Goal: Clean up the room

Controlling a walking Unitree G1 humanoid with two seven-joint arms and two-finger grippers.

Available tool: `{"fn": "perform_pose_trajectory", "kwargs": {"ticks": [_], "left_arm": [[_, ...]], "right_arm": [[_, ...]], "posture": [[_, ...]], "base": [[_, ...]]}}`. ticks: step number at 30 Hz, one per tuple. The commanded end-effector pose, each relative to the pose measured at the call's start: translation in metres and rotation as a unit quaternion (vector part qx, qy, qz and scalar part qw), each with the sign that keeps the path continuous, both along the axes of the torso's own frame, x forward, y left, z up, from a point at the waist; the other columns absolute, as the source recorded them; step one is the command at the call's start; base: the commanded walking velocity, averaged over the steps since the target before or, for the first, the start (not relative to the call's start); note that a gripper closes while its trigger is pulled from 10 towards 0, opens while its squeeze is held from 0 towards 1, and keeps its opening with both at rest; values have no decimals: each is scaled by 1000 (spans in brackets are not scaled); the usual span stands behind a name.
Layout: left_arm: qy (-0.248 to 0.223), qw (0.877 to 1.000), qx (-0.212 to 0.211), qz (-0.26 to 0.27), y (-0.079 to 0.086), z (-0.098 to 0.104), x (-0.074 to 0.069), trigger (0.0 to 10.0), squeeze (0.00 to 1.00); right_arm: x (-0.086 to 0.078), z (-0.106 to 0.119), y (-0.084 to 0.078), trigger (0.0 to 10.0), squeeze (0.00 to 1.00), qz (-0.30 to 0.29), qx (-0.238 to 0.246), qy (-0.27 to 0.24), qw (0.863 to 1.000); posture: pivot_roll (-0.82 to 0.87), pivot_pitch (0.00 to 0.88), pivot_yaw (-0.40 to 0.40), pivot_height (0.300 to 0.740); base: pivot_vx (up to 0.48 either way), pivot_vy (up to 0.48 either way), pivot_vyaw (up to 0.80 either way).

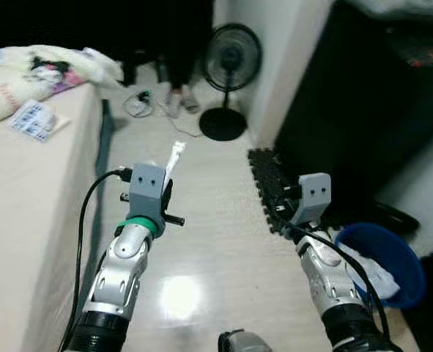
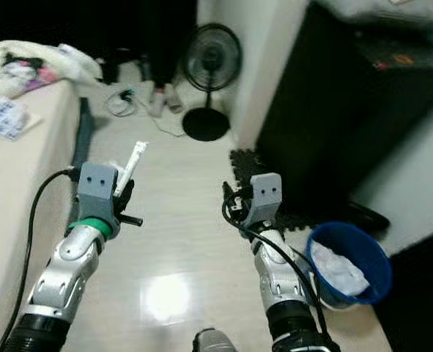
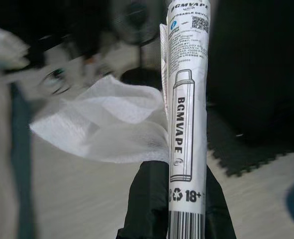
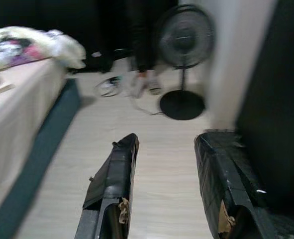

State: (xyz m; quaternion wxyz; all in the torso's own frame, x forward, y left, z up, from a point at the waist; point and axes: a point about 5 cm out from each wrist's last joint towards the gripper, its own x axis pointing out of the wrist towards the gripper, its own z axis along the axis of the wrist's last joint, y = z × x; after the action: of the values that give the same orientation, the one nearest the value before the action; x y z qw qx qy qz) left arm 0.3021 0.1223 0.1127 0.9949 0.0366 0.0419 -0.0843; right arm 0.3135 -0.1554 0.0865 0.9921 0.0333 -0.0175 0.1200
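Left wrist view gives us the clearest look: our left pincer [image 3: 179, 199] is closed on a long white wrapper [image 3: 186, 114] printed with "BGMVAPE" and "18+", and a crumpled white tissue [image 3: 107, 124] is pressed against the wrapper just above the fingers [image 3: 147, 199]. From the head camera we see the same wrapper standing up from the left pincer, tilted toward 1 o'clock, above the pale wooden floor [image 1: 216, 242].

Our right pincer [image 4: 171, 194] is wide open and holds nothing; its two black fingers point along the floor toward a black standing fan [image 1: 229, 73] at 12 o'clock. Near the fan's base, some cables [image 1: 139, 103] lie on the floor.

At 9 o'clock there is a bed [image 1: 26, 191] with a heap of clothes [image 1: 47, 66] and a small packet [image 1: 31, 119] on it. At 4 o'clock, just beside our right arm, stands a blue bin [image 2: 348, 260] with white paper inside. A black foam mat [image 1: 264, 176] lies along the dark cabinet [image 1: 363, 110] at 2 o'clock.
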Motion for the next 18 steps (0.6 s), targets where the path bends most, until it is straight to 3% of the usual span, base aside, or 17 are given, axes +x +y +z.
{"fn": "perform_pose_trajectory", "kwargs": {"ticks": [1, 18], "left_arm": [[11, 1000, 5, 2, 1, -7, -1, 10000, 0], [6, 1000, -1, 4, 0, -4, 2, 10000, 0]], "right_arm": [[0, -1, -1, 10000, 0, -3, 2, 0, 1000], [3, 0, -4, 10000, 0, -5, 3, -3, 1000]], "posture": [[-45, 0, 21, 735], [-46, 0, 17, 735]], "base": [[0, 0, -788], [0, 0, -789]]}}
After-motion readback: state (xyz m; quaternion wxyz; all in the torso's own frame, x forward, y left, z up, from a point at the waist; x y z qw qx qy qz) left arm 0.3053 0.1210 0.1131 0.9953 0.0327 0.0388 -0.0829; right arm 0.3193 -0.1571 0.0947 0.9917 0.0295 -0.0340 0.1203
